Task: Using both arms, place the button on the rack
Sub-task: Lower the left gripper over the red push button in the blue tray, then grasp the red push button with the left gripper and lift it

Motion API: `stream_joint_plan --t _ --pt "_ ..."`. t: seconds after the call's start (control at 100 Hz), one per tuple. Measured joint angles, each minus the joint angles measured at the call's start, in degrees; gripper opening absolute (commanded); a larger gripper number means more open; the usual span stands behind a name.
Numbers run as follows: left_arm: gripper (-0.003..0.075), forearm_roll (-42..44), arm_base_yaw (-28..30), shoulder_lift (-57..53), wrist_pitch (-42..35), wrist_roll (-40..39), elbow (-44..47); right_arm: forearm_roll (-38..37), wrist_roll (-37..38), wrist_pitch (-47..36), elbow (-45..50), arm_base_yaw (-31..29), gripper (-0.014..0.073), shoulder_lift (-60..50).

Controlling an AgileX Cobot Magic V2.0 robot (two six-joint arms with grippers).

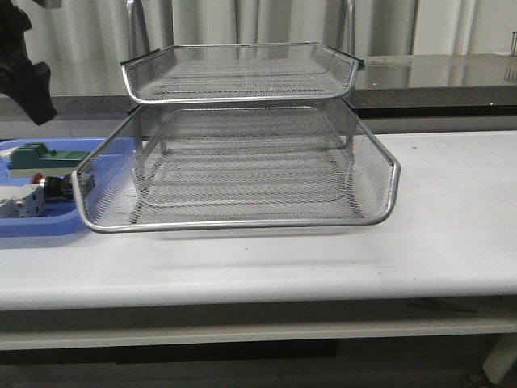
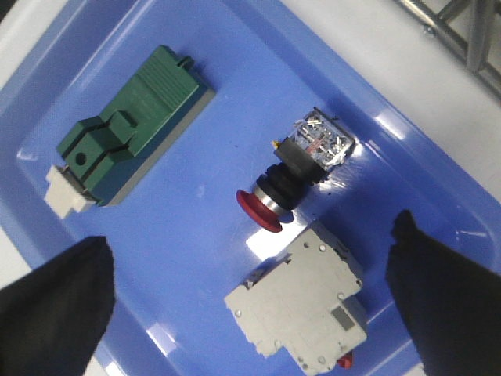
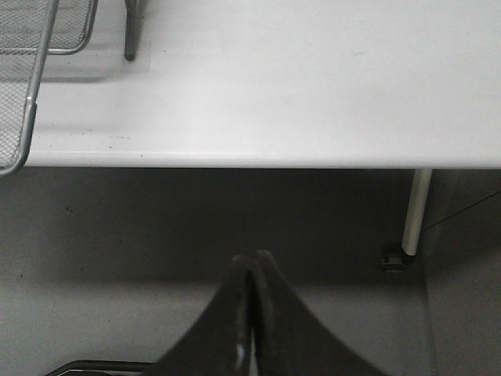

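The button [image 2: 291, 174] lies on its side in a flat blue tray [image 2: 196, 235], its red cap [image 2: 259, 211] pointing toward the white-grey block [image 2: 301, 307]. My left gripper [image 2: 250, 235] hovers open above the tray, with one black finger [image 2: 55, 309] on each side of the view and nothing between them. In the front view the button [image 1: 50, 186] is at the far left, under my left arm [image 1: 20, 69]. The wire-mesh rack [image 1: 242, 162] stands mid-table. My right gripper [image 3: 254, 262] is shut and empty, off the table's front edge and above the floor.
A green block [image 2: 133, 125] lies in the blue tray [image 1: 48, 222] beside the button. The rack's lower tray [image 1: 380, 210] juts forward, and its rim [image 3: 31, 86] shows in the right wrist view. A table leg [image 3: 415, 207] stands under the white tabletop [image 3: 313, 78].
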Motion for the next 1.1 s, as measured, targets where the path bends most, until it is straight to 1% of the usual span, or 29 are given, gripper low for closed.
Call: stream_joint_plan --t 0.23,0.4,0.74,1.1 --pt "0.0663 0.0 0.0 7.7 2.2 2.8 -5.8 0.0 0.0 0.0 0.0 0.0 -0.0068 0.0" --pt "0.0663 0.0 0.0 11.7 3.0 3.9 -7.0 0.0 0.0 0.0 0.0 0.0 -0.0068 0.0" --pt "0.0663 -2.1 0.0 15.3 3.0 6.7 -7.5 0.0 0.0 0.0 0.0 0.0 -0.0068 0.0" --pt "0.0663 -2.5 -0.6 18.2 2.7 8.2 -10.7 0.0 0.0 0.0 0.0 0.0 -0.0068 0.0"
